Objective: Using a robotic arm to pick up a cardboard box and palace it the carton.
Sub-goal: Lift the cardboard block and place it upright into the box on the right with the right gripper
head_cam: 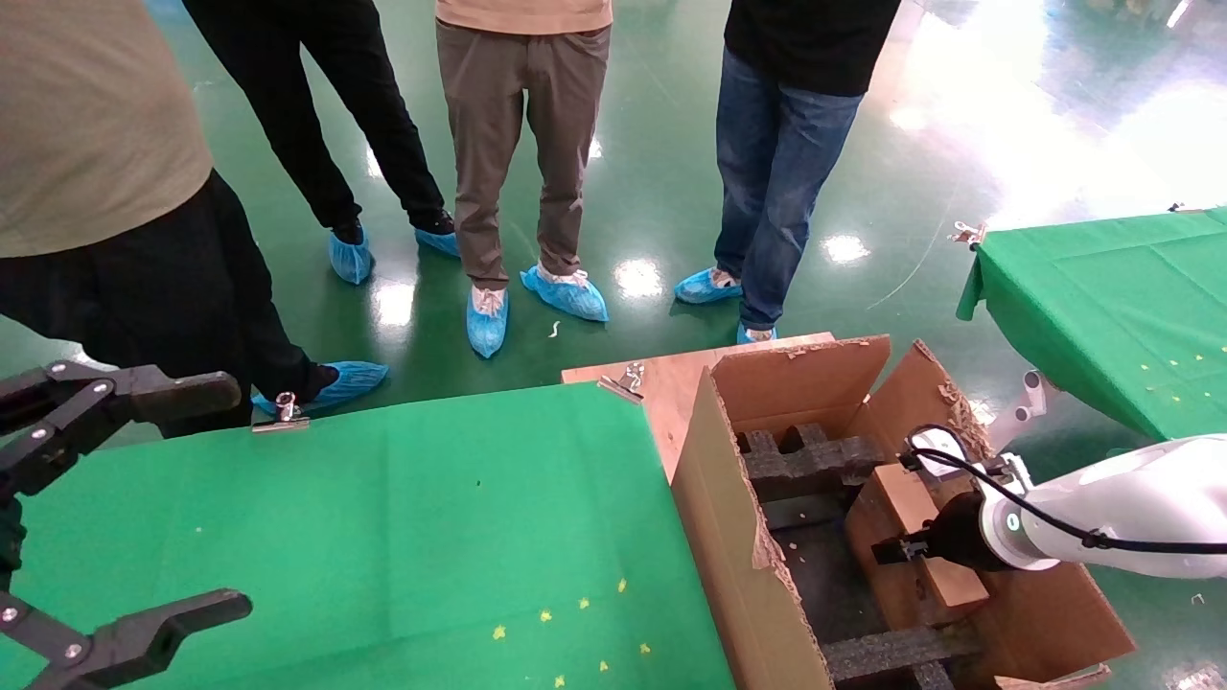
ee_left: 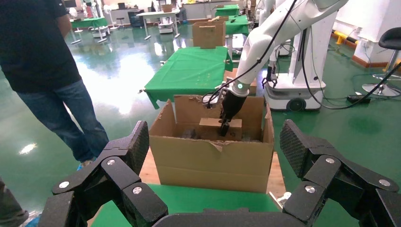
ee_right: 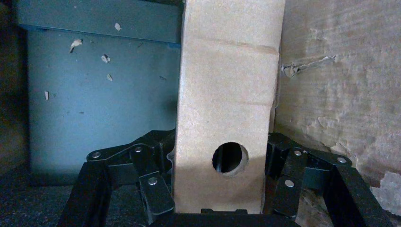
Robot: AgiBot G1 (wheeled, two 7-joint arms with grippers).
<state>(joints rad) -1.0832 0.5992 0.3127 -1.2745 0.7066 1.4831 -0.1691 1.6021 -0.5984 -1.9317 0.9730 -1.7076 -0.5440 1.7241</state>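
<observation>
The small brown cardboard box (head_cam: pixel 896 508), with a round hole in its face (ee_right: pixel 227 94), is inside the large torn-flapped carton (head_cam: pixel 729 537), close to its right wall. My right gripper (head_cam: pixel 906 551) on the white arm is shut on the box, with black fingers (ee_right: pixel 153 189) pressed on both of its sides. Black foam inserts (head_cam: pixel 815 460) lie in the carton around it. The left wrist view shows the carton (ee_left: pixel 213 161) with the box (ee_left: pixel 210 123) held inside. My left gripper (head_cam: pixel 192 503), all black, is open and empty over the green table at the left.
Several people in blue shoe covers (head_cam: pixel 566 292) stand beyond the green table (head_cam: pixel 412 517). A wooden board (head_cam: pixel 661 379) with a metal clip (head_cam: pixel 623 381) lies behind the carton. A second green table (head_cam: pixel 1112 307) stands at the right, and another robot base (ee_left: pixel 293 94) stands beyond.
</observation>
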